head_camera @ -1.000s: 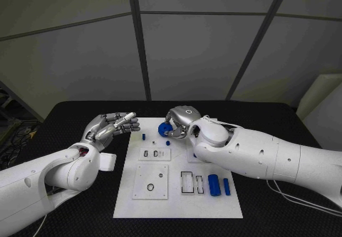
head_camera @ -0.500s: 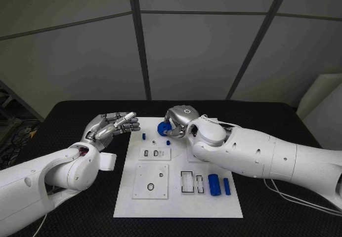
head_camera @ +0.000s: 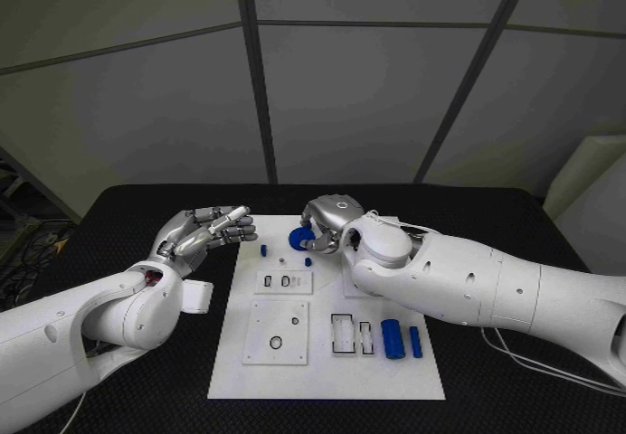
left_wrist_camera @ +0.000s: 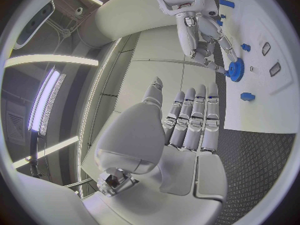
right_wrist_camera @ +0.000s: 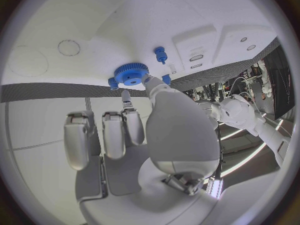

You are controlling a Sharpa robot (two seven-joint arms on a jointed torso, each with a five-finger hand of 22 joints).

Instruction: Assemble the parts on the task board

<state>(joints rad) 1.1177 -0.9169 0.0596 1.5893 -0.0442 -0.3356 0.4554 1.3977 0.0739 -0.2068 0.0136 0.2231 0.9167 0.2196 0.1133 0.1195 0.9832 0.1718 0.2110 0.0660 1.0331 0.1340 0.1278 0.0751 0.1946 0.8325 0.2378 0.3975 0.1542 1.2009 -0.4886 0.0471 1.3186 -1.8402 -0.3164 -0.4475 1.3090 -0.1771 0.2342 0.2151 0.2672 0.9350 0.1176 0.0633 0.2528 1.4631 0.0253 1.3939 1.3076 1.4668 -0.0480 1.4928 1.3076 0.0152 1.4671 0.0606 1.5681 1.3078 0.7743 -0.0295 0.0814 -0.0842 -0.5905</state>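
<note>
On the black, finely textured worktop (head_camera: 156, 380) lies the task board (head_camera: 327, 375), a flat, matte white rectangular plate, and everything else is placed from it. At the board's near end a raised square white panel (head_camera: 277, 333) carries a small oval slot. Just beside it toward the right arm are two narrow rectangular cutouts (head_camera: 352, 334), then two smooth blue cylinders (head_camera: 402, 341) lying side by side, one thicker than the other. Farther up the board sits a smaller raised block (head_camera: 283, 282) with two slots, and beyond that two short blue pegs (head_camera: 262, 250) stand upright.

At the board's far end the right robot hand (head_camera: 327, 221), silver and jointed, pinches a blue gear (head_camera: 300, 238) with fine teeth round its rim between thumb and fingertip; the right wrist view shows the gear (right_wrist_camera: 131, 74) held above the white board surface, close to the pegs.

Off the board's far left edge, the left robot hand (head_camera: 203, 231) hangs above the worktop, its silver fingers straight and close together, holding nothing.
</note>
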